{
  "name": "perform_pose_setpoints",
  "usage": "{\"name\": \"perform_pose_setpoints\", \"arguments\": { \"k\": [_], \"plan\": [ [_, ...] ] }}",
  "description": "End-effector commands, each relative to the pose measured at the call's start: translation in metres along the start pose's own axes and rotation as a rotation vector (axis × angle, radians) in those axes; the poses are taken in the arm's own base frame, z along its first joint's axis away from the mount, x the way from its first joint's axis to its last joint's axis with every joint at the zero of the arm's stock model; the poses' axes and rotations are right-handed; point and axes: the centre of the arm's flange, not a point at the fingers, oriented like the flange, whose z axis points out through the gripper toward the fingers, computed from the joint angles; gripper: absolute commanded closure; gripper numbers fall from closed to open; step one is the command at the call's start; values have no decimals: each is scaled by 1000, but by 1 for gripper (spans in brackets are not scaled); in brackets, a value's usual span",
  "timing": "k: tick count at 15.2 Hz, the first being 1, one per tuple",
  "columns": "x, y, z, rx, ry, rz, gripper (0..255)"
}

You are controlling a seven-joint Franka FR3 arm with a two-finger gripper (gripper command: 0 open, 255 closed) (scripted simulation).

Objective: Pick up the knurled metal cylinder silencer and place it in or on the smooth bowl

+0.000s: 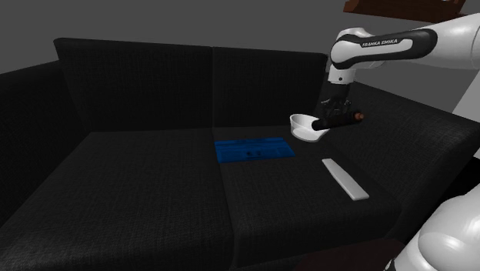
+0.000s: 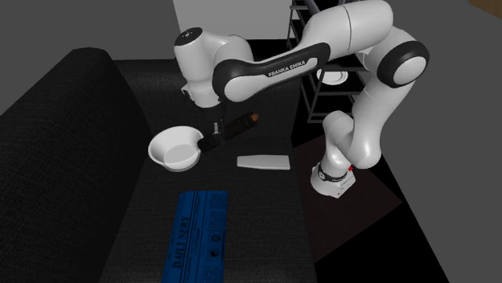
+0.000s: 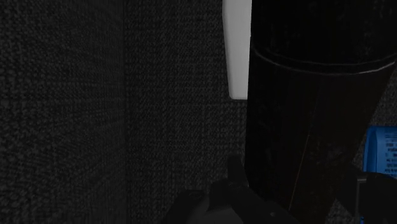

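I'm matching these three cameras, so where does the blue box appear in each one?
Shoulder view: the blue box lies mid-sofa, lower left of the white bowl.
Second exterior view: the box is at bottom centre, below the bowl.
Wrist view: a blue sliver beside the dark cylinder.
Shared landmark: the flat white bar.

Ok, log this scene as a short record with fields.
surface: black sofa
gripper: shut on the cylinder
cylinder: dark with a reddish tip, held above the seat beside the bowl
bowl: white, upright on the seat, nothing visible in it
other items: blue box and white bar, both lying flat on the seat
task state: cylinder not yet in the bowl
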Motion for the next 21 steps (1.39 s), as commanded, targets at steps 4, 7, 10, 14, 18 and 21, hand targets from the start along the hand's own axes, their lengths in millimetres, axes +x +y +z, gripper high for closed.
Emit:
{"name": "perform_pose_setpoints", "arguments": {
  "k": [4,7,10,14,18,21],
  "plan": [
    [-3,0,-27,0,0,0,255],
    [22,6,-30,0,0,0,255],
    [60,15,-34,0,0,0,255],
    [112,27,-40,0,0,0,255],
    [163,39,-45,0,0,0,255],
    [202,48,-49,0,0,0,255]
  ]
}}
